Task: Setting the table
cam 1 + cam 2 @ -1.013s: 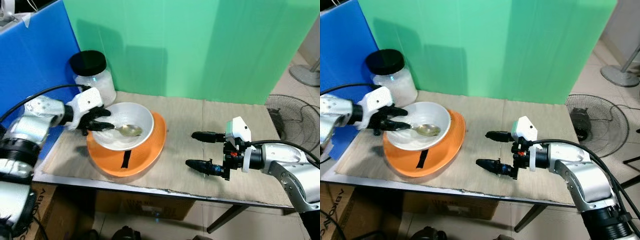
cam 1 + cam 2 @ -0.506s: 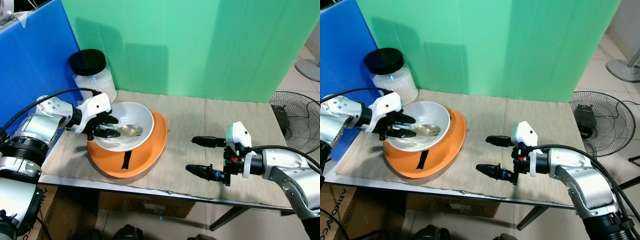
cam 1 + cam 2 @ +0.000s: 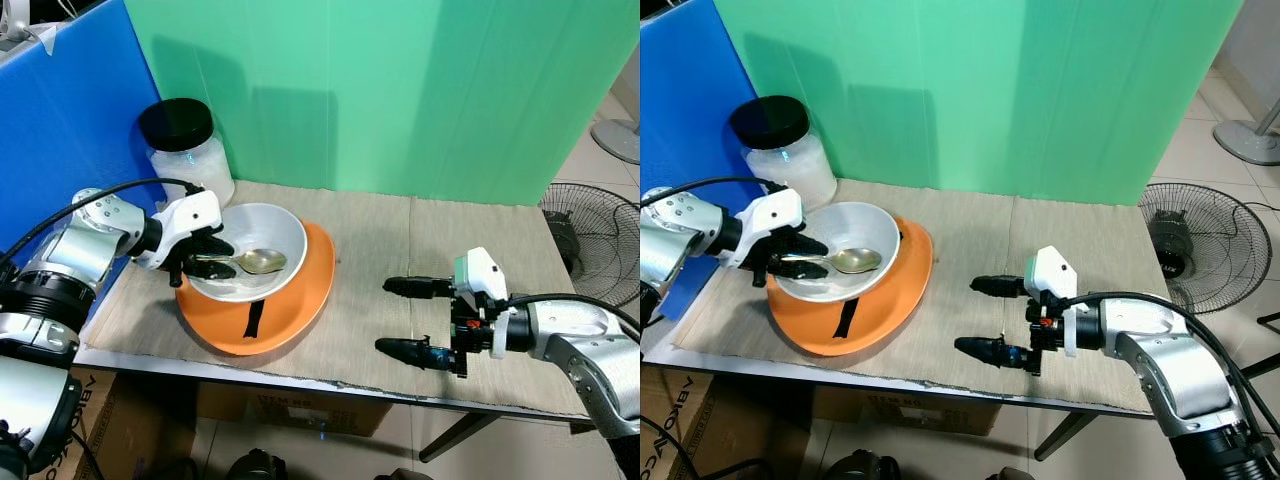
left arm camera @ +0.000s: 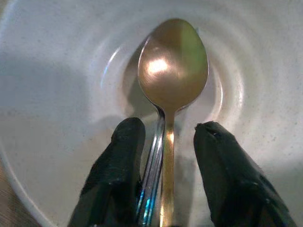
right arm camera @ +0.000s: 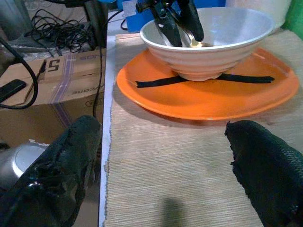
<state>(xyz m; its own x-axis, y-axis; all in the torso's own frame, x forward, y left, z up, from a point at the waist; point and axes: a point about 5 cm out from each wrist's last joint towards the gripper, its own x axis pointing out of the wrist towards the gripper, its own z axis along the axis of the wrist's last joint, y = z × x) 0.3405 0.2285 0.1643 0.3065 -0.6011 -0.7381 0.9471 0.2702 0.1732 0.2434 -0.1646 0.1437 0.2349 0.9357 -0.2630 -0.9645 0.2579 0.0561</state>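
The left gripper (image 3: 212, 257) has eased down and forward along the spoon (image 3: 250, 262) handle; the right gripper (image 3: 410, 319) has lowered toward the table (image 3: 380, 240) edge.

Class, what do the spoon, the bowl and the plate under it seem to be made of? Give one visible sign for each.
Shiny gold-toned spoon: probably polished metal, since it mirrors light and colour.
White bowl: glazed ceramic or melamine; smooth, faintly speckled, with soft gloss.
Orange plate: likely plastic or melamine; even colour, dull sheen. The black strip across it looks like tape.

light: bright, even, from above | shadows: soft on green backdrop (image 3: 400, 90) and under orange plate (image 3: 300, 310) | glare: highlight on spoon (image 4: 173, 61) | focus: head views sharp, right claw (image 5: 161, 184) fingers blurred
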